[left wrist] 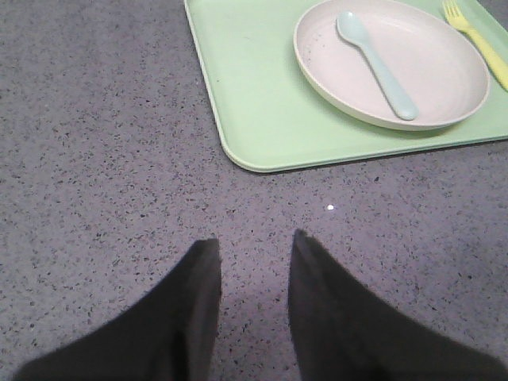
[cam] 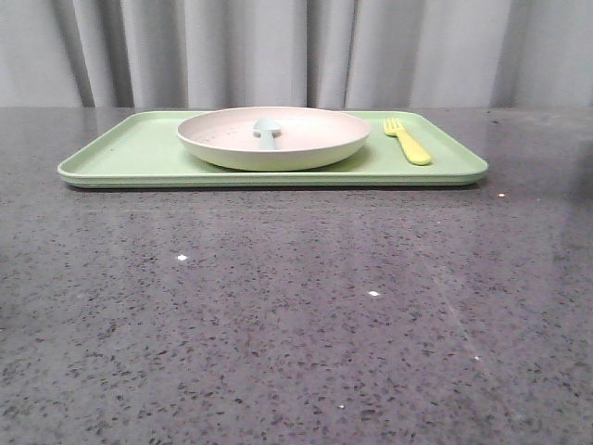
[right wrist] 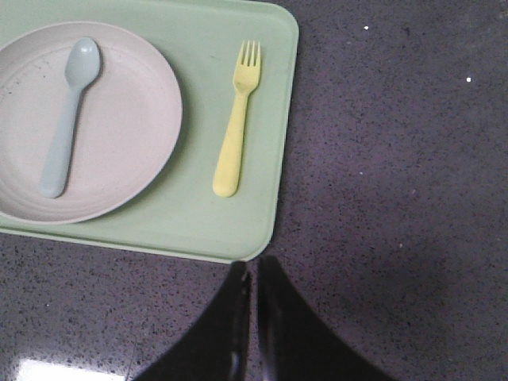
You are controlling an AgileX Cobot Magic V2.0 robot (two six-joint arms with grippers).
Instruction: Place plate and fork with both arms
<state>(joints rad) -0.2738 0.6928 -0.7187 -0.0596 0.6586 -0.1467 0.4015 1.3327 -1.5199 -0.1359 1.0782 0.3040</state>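
Two claws are hanging over the gray table. The left claw is standing partly open, the right claw is pinched together, holding nothing. Farther back, one green tray is carrying one plate, one spoon lying inside it, and one fork lying beside the plate.

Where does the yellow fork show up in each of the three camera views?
Front view: the fork lies on the tray, right of the plate.
Left wrist view: only part of it shows, at the upper right corner.
Right wrist view: near centre.
Shared landmark: the spoon in the plate.
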